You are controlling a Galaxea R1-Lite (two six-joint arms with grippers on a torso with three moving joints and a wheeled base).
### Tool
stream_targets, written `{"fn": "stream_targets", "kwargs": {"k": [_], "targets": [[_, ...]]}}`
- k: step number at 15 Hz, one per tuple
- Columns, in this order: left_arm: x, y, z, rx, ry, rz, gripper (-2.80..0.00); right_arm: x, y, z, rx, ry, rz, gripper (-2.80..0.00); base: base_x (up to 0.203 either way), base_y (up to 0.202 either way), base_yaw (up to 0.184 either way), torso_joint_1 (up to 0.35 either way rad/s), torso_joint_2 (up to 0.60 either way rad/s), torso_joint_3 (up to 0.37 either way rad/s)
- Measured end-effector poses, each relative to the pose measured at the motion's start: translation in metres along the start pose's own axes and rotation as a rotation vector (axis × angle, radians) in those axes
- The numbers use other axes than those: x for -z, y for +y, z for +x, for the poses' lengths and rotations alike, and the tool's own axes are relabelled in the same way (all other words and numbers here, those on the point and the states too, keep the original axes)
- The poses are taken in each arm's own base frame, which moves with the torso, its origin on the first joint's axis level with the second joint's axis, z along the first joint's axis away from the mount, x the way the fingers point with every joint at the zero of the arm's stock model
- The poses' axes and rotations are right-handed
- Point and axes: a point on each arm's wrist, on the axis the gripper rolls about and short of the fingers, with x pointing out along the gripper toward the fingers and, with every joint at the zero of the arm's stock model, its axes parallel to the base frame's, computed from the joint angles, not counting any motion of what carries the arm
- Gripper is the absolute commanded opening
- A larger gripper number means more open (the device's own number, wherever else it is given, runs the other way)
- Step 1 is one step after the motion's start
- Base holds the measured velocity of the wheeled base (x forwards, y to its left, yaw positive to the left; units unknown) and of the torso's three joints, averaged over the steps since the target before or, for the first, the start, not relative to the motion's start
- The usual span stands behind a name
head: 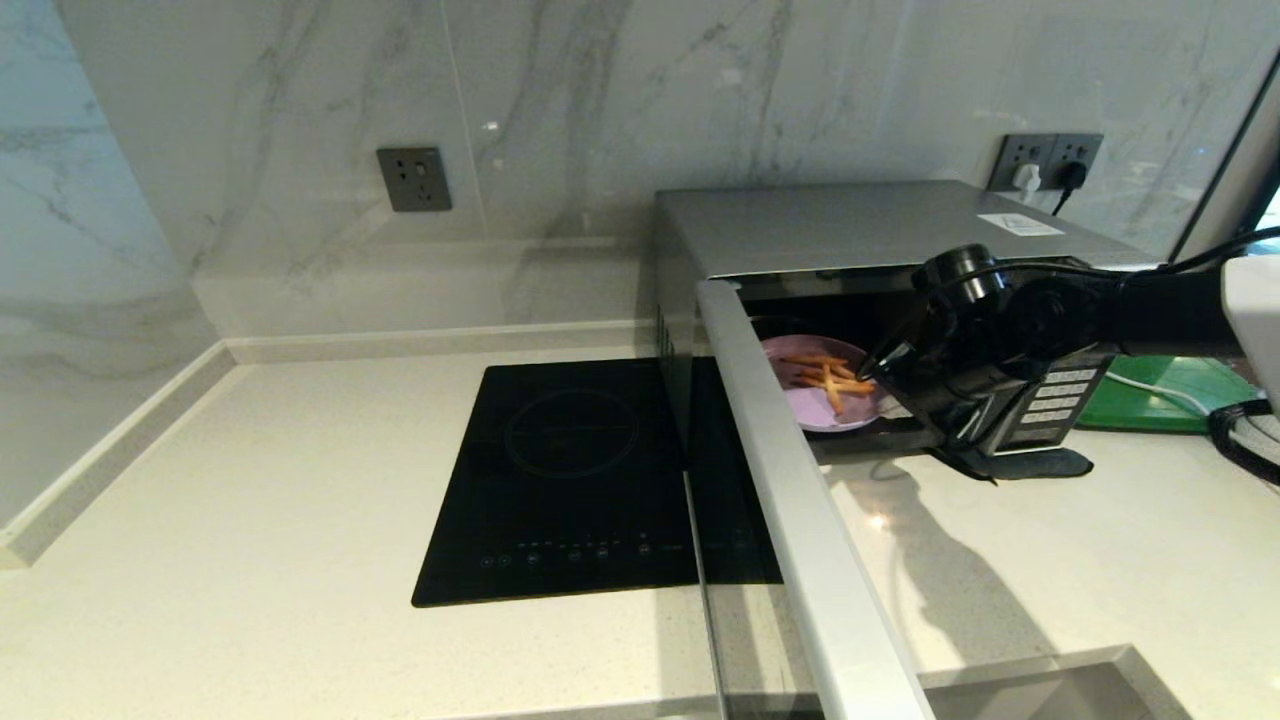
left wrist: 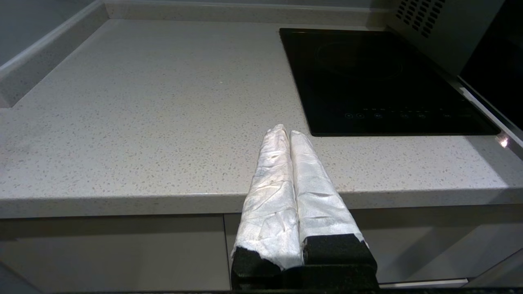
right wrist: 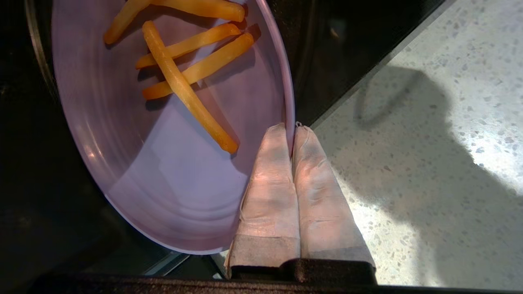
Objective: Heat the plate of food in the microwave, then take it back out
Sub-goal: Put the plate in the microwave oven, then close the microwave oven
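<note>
Five orange-yellow sticks lie on the plate of food (right wrist: 163, 171), which sits at the near edge of the microwave (head: 850, 225) cavity, its door (head: 800, 500) swung wide toward the near side. The right gripper (right wrist: 292, 128) pinches the plate's right rim between closed fingers. The left gripper (left wrist: 284, 131), jaws shut on nothing, hangs over the counter (left wrist: 143, 122) near edge, left of the black hob (left wrist: 367, 77).
</note>
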Motion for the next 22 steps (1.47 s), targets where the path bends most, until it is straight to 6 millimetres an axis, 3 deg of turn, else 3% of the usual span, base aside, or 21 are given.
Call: {"fn": "stream_targets", "kwargs": {"k": [11, 12, 18, 22], "targets": [[0.000, 0.000, 0.000, 0.000, 0.000, 0.000, -2.80, 0.000, 0.001, 0.014, 0.008, -0.004, -0.005, -2.80, 0.000, 0.000, 0.000, 0.000, 0.00, 0.000], [0.000, 0.000, 0.000, 0.000, 0.000, 0.000, -2.80, -0.001, 0.001, 0.015, 0.008, -0.006, -0.006, 0.00, 0.000, 0.000, 0.000, 0.000, 0.00, 0.000], [0.000, 0.000, 0.000, 0.000, 0.000, 0.000, -2.80, -0.004, 0.004, 0.011, -0.004, -0.020, -0.009, 0.00, 0.000, 0.000, 0.000, 0.000, 0.00, 0.000], [0.000, 0.000, 0.000, 0.000, -0.001, 0.000, -2.80, -0.008, 0.003, -0.007, -0.004, -0.046, -0.004, 0.00, 0.000, 0.000, 0.000, 0.000, 0.00, 0.000]]}}
